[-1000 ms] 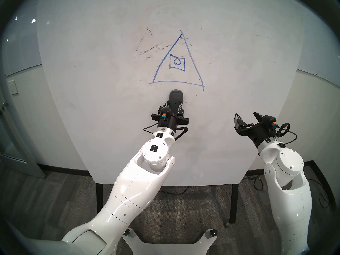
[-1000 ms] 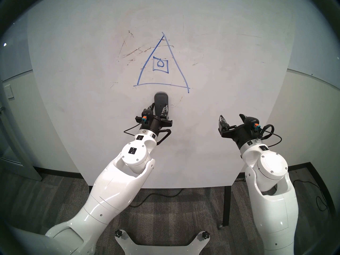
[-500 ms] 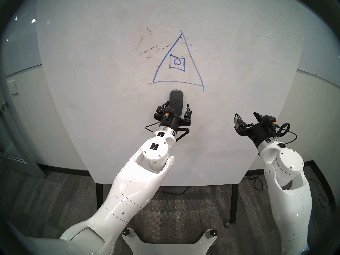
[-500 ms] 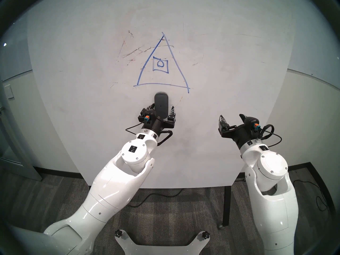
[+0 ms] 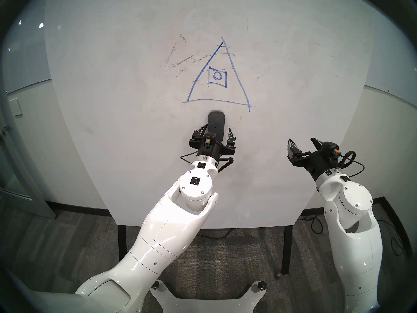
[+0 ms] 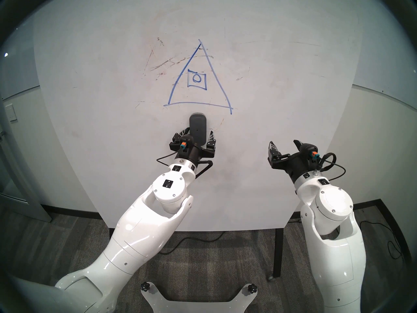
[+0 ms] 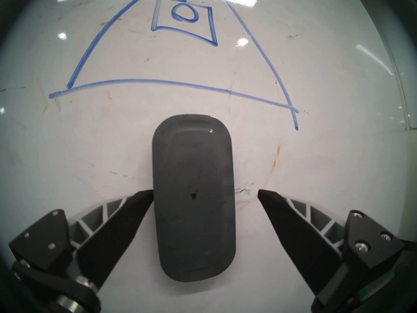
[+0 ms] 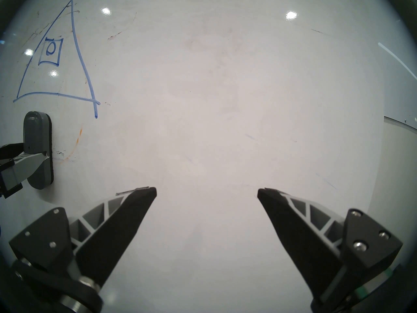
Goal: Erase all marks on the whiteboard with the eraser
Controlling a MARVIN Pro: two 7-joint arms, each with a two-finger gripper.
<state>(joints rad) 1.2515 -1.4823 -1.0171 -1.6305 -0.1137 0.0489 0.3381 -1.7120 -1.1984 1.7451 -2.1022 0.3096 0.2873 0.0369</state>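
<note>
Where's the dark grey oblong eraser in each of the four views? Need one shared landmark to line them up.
Head stereo left: dark grey oblong eraser, centre, between the left gripper's open fingers.
Head stereo right: centre-left.
Left wrist: fills the centre.
Right wrist: far left edge, seen side-on.
Landmark: blue marker triangle's base line just above the eraser in all four.

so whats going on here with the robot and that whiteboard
A two-armed robot faces a whiteboard to wipe off the marks: a blue triangle with a small square and circle inside, plus faint smudges. The eraser sits against the board just below the triangle, between the fingers of the left gripper, whose jaws are open: one finger is at its edge, the other clear. The right gripper is open and empty, off to the side. Nothing looks erased yet.
</note>
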